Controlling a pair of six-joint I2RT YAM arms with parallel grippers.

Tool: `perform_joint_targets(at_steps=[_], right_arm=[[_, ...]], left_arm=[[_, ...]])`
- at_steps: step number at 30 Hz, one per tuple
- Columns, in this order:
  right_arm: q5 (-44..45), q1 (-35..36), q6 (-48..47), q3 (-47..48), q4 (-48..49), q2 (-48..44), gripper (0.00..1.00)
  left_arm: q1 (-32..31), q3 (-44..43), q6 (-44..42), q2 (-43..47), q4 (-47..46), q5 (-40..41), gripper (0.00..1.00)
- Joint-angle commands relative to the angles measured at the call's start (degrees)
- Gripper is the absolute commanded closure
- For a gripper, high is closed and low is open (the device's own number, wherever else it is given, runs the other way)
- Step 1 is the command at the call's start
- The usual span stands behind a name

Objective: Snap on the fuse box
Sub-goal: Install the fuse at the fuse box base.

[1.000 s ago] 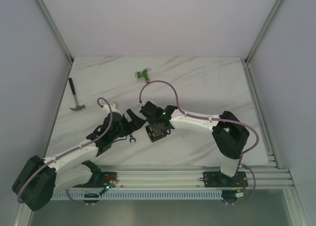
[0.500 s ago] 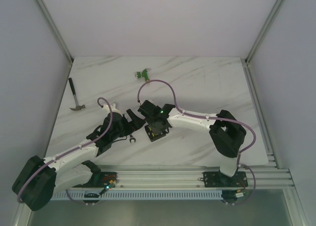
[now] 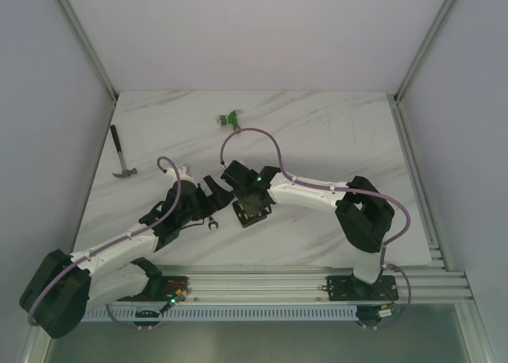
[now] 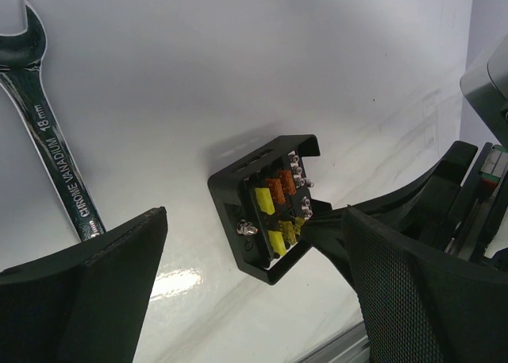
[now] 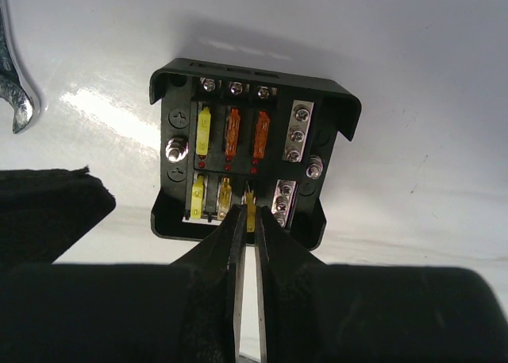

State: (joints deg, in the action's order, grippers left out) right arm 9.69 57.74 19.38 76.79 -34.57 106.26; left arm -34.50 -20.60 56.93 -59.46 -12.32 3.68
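Shifted left, right jaws pinch yellow fuse in black fuse box; left jaws wide, empty.

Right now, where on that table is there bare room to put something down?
The widest bare patch of the marble table lies right, between the green connector, the right arm and the side rail. A narrower strip runs along the back wall. The middle is crowded: left gripper, wrench, fuse box and the right gripper pinching a yellow fuse sit together.

Matt black plastic fuse box, glossy table
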Motion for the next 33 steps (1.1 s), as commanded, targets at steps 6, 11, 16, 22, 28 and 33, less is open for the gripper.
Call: perform_joint_targets(at_steps=[6, 11, 16, 22, 28, 33], right_arm=[[-1.3, 0.0, -1.5, 2.7, -5.5, 1.3, 1.00], [-1.1, 0.0, -1.8, 3.2, -6.4, 1.8, 1.00], [-1.4, 0.0, -2.2, 3.7, -4.7, 4.1, 1.00], [-1.3, 0.0, -2.4, 5.2, -3.4, 6.9, 0.92], [-0.7, 0.1, -1.5, 3.4, -1.0, 3.5, 0.78], [-0.4, 0.1, -0.5, 1.0, 0.4, 0.6, 0.80]], left_arm=[[0.3, 0.3, -0.1, 0.6, 1.1, -0.6, 0.00], [0.3, 0.3, -0.1, 0.3, 1.2, -0.6, 0.00], [0.3, 0.3, -0.1, 0.2, 1.2, -0.9, 0.00], [0.3, 0.4, -0.1, 0.1, 1.2, -1.3, 0.00], [0.3, 0.5, 0.0, 0.1, 1.2, -1.3, 0.00], [0.3, 0.4, 0.1, 0.3, 1.2, -1.4, 0.00]])
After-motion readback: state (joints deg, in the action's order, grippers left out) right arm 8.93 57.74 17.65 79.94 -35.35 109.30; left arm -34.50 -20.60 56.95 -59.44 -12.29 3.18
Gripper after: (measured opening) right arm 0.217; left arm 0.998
